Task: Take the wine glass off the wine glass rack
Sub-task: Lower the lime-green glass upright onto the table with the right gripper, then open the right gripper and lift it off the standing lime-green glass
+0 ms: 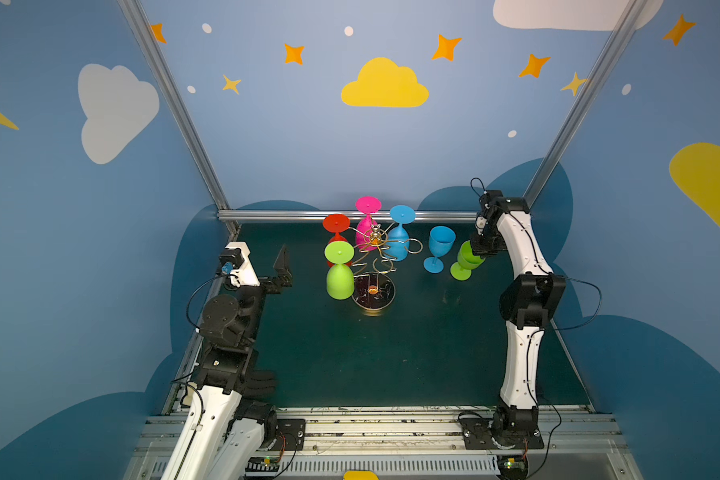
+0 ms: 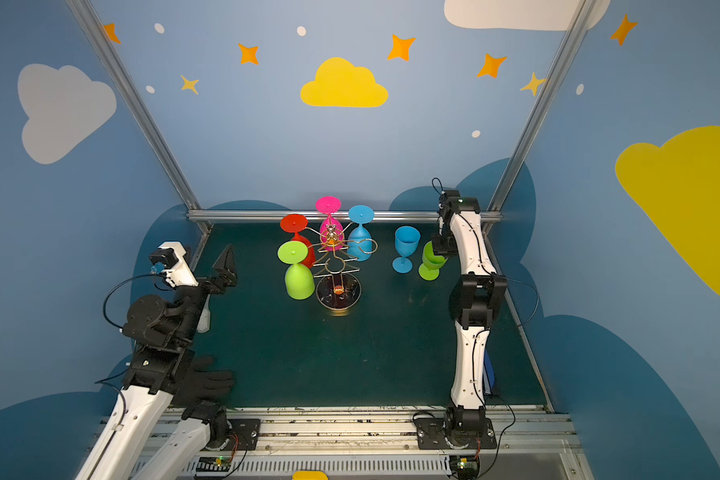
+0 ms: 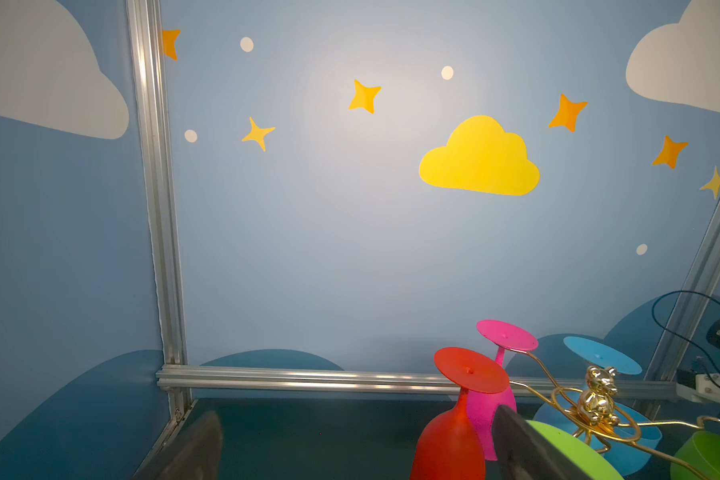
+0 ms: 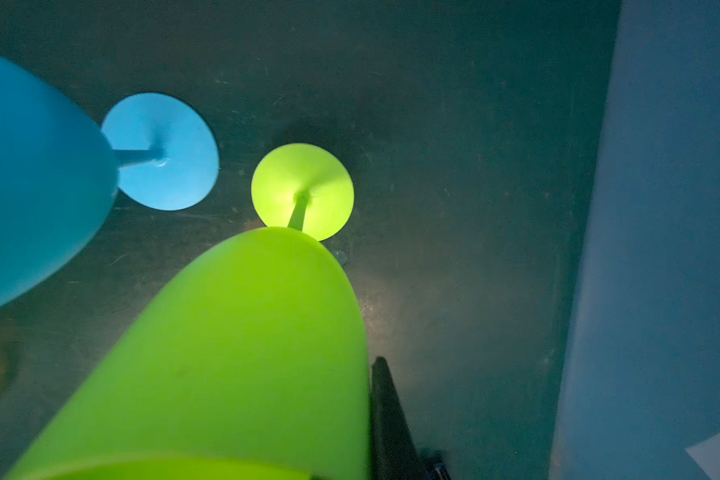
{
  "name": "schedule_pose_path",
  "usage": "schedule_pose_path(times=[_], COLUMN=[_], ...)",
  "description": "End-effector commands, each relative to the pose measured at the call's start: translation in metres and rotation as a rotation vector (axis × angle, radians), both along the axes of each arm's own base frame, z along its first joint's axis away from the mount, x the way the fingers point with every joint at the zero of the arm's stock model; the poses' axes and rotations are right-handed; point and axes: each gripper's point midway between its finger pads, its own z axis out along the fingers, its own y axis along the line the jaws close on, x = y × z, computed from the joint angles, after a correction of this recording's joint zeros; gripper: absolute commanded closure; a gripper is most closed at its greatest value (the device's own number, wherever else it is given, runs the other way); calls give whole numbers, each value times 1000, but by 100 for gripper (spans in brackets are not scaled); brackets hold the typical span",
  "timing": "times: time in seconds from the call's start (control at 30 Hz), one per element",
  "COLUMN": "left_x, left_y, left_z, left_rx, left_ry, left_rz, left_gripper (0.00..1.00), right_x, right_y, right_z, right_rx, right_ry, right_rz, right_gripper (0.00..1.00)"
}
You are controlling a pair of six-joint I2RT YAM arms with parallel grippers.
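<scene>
Setting green glass point(image 1: 468, 261) down by the tabletop's point(image 1: 391, 357) right edge, clear of the rack point(image 1: 362, 293).
Right tool point(image 1: 477, 249) pinched its rim, left tool point(image 1: 282, 272) gaped wide; tilted, it could topple onto the blue glass point(image 1: 440, 245).

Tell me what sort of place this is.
Most likely a robot test booth, not a home: an aluminium frame runs along walls with cloud and star stickers, and the left arm and right arm are bolted to a rail at the front.
</scene>
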Motion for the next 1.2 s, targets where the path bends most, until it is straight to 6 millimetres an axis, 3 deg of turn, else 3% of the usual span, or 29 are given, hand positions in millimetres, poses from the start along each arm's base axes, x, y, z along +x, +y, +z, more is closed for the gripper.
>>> schedule_pose_path(times=[0.0,0.33,0.8,0.97,1.17], left_x=[1,3,3,3,3], left_y=[1,5,14,16,14], left_z=[-2,-5,-9,-10,-12], left_rx=[-12,-32,-71,-80,-90], left_ry=[-1,8,13,15,21], left_rz=[-2,7,26,26,13], left_gripper=[0,0,0,0,0], right_x=[2,15,21,11,-23], right_y=[4,9,4,9,42], right_z=[-2,14,83,112,148], right_rx=[35,83,205,259,484], right_ry=[6,-78,-322,-417,-525], right_rz=[9,6,-58,-67,-38], right_gripper=[92,70,57,56,56])
